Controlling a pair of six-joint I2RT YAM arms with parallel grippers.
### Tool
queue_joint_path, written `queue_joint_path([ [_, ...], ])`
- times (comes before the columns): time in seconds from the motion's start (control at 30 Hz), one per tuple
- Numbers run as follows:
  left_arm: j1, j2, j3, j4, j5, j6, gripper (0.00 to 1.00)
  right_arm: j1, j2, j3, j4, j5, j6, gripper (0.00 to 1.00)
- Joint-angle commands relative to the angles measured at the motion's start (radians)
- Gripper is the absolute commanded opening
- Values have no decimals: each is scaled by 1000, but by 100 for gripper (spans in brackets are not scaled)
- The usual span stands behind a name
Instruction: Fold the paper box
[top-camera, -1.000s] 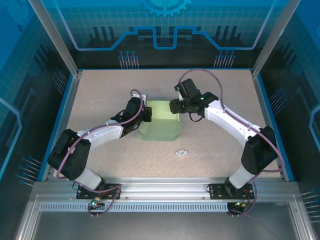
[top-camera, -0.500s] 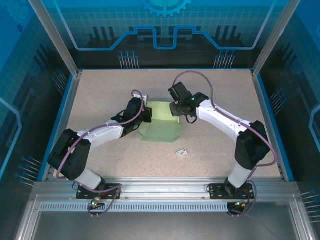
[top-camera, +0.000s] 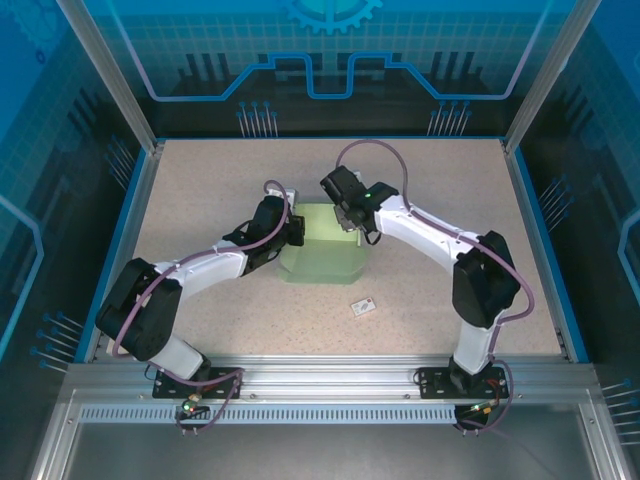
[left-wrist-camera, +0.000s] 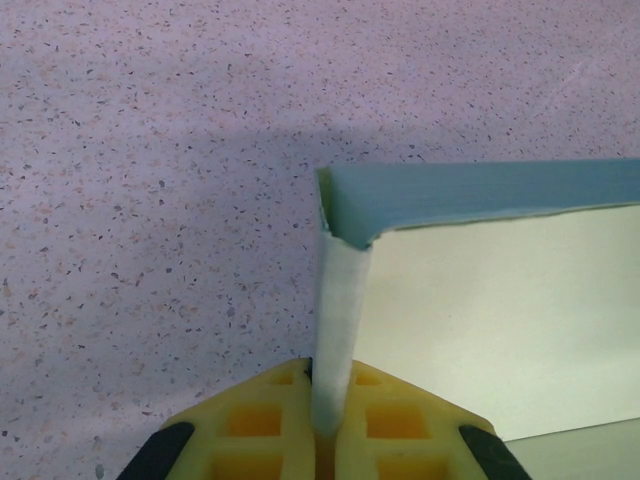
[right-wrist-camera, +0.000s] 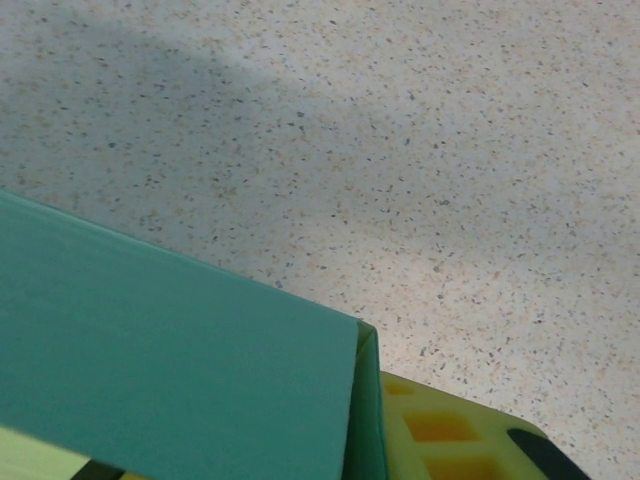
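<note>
left gripper (left-wrist-camera: 325, 425) clamps paper box (left-wrist-camera: 500, 300) flap | right gripper (top-camera: 350, 222) at its wall, opening unclear

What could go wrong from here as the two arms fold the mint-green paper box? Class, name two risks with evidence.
1. The left claw pinches only a thin upright edge of the paper box; a sideways pull might crease or tear it.
2. The right claw sits at a raised wall's corner; gripping off the fold line could buckle that wall or drag the card across the table.
</note>
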Motion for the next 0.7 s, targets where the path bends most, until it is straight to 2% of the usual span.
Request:
queue_joint_path([
  [0.0,-6,-6,25,-4,-17,18,2,12,22,28,-63,94,16,23],
  [0.17,-5,-9,21,-3,-17,17,2,24,38,46,-82,136,16,21],
  [0.27,-6,-6,19,-3,-21,17,2,23,30,46,-70,96,8,23],
  [0.37,-5,-1,19,-4,-27,20,2,25,4,30,-34,25,-6,30],
  [0.53,-4,9,25,-20,-34,30,2,24,-67,-9,29,-133,-27,48],
  [0.67,5,13,36,-52,-28,43,2,22,-124,-29,51,-236,-46,56],
])
